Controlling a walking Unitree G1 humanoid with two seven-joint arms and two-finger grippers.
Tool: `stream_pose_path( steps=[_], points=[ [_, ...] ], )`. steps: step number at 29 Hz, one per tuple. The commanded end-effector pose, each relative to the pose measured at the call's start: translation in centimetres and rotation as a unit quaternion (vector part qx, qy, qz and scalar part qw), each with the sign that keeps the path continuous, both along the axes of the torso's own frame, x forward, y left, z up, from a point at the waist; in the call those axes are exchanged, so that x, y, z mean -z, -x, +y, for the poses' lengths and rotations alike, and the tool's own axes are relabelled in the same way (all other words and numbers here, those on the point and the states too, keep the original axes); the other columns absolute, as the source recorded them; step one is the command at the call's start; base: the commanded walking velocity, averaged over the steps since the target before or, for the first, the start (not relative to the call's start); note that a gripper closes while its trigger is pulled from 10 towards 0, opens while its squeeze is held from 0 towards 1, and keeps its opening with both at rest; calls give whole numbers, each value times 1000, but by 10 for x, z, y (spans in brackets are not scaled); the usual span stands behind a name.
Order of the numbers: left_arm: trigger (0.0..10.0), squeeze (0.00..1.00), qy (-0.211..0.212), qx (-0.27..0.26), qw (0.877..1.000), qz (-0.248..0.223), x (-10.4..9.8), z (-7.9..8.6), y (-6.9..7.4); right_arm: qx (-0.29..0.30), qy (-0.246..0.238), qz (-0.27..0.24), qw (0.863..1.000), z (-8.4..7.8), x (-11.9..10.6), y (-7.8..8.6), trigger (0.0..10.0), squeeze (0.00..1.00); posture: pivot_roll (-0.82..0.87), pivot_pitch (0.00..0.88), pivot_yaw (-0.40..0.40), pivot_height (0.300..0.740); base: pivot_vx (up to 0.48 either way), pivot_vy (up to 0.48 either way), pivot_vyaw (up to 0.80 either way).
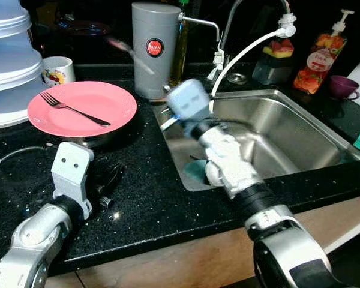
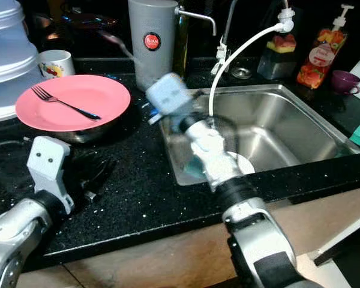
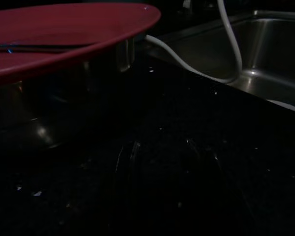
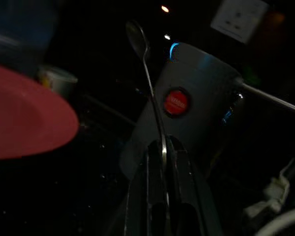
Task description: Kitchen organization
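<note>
One slim metal spoon (image 4: pixel 146 73) is sitting pinched between the closed black fingers (image 4: pixel 182 196) of the right tool (image 4: pixel 162 152), which is hovering above the near left corner of the stainless steel sink (image 1: pixel 300 129). Its bowl is pointing up toward the grey cylindrical canister with a red badge (image 1: pixel 154 48). On a metal bowl, a round pink plate (image 1: pixel 108 99) is carrying a dark metal fork (image 1: pixel 72 108). The left tool (image 1: pixel 105 183) is resting low beside that plate; how far it is open I cannot tell. The spoon is looking light, stiff and slippery, so gripping along the handle seems wisest.
</note>
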State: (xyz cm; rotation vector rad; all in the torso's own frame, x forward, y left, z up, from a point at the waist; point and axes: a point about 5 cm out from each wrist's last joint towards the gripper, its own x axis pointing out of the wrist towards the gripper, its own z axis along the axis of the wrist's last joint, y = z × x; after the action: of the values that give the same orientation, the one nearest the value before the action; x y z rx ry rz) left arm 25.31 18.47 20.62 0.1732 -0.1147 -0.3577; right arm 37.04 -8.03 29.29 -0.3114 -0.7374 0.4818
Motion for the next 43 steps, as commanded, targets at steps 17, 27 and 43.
stream_pose_path(
  steps=[17, 27, 43],
  points=[
    [10000, 0, 4, 124, 992, -4, -8, -46, -19, 60, 214, 202, 954, -113, 51, 0, 0, 0, -17, 80, -49, 740, 0, 0, 0],
    [10000, 0, -29, 254, 967, 13, -19, -101, -46, 89, 269, 242, 928, -94, 63, -10, 0, 0, -16, 71, -44, 740, 0, 0, 0],
    [10000, 0, -80, 260, 959, 77, -14, -112, -84, 63, 334, 274, 900, -68, 88, -10, 10000, 71, -16, 61, -43, 740, 0, 0, 0]
  ],
)
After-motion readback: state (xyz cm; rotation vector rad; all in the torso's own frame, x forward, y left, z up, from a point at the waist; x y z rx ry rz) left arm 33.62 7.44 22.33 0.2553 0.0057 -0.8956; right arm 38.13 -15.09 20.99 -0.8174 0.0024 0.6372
